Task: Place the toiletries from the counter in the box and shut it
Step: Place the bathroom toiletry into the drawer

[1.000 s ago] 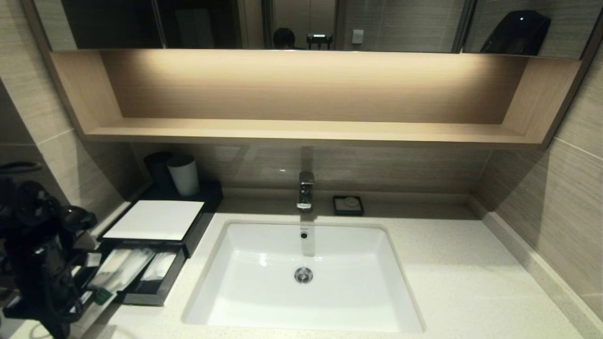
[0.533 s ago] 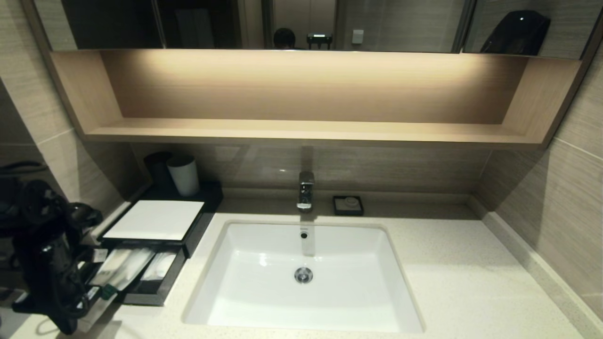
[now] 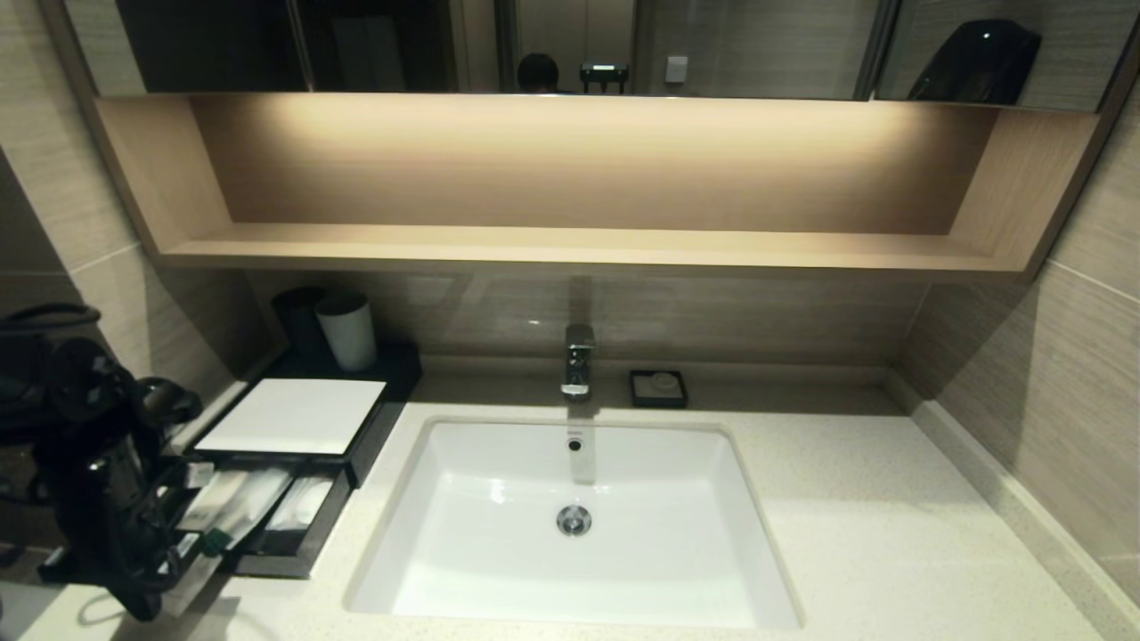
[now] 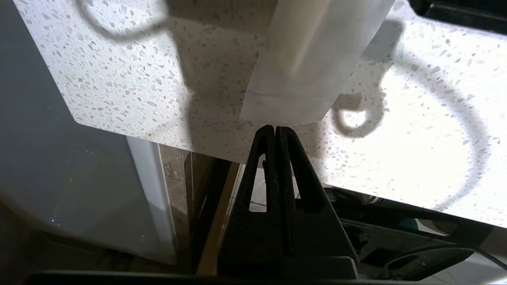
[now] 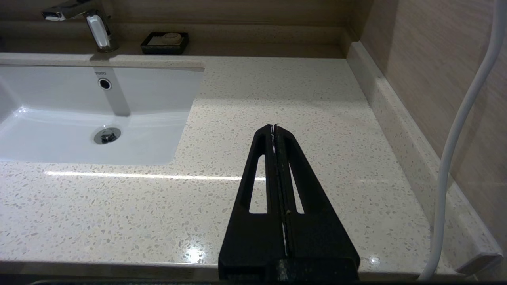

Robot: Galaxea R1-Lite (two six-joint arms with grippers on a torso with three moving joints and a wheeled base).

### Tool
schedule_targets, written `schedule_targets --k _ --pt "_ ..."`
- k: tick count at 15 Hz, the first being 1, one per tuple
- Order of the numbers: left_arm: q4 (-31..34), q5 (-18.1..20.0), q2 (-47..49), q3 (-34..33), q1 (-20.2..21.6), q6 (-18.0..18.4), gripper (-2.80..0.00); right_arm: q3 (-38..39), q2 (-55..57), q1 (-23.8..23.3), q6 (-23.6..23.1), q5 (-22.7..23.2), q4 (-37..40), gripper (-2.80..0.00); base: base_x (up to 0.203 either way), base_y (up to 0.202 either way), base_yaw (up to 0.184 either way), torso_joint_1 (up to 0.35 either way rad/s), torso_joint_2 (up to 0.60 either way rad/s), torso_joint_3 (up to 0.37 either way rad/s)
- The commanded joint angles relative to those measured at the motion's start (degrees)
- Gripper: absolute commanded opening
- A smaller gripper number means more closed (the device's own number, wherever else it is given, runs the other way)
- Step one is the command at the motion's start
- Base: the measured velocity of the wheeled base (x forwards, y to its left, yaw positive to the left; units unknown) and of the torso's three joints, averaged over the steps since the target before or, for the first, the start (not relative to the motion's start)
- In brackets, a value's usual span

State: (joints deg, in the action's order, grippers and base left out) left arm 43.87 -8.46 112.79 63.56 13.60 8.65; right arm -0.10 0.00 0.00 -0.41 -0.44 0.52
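left tool point(image 4: 275, 128) shifted toward box point(image 3: 294, 418) | pinching, seemingly, whitish packet point(image 4: 305, 71)

White sink point(image 3: 499, 570), chrome faucet point(image 3: 578, 360), black soap dish point(image 3: 658, 389) possibly holding soap, grey cup point(image 3: 347, 331), wooden shelf point(image 3: 570, 245)

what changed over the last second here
The left gripper, jaws shut on a whitish packet, moved right and slightly toward the open drawer of the box, carrying the packet along. The packets already in the drawer, the sink and the cup stayed put.
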Motion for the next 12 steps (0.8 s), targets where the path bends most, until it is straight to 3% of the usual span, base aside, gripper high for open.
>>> schedule_targets --k 1,12 --pt "-0.09 -0.07 0.85 0.81 0.02 -0.02 -2.8 0.01 -0.09 0.0 -0.03 0.0 0.0 -2.8 0.0 0.0 0.0 0.0 0.0 0.0" --pt "-2.57 0.11 2.43 2.97 -1.12 -0.3 -2.8 0.01 -0.09 0.0 -0.11 0.0 0.0 -2.8 0.0 0.0 0.0 0.0 0.0 0.0"
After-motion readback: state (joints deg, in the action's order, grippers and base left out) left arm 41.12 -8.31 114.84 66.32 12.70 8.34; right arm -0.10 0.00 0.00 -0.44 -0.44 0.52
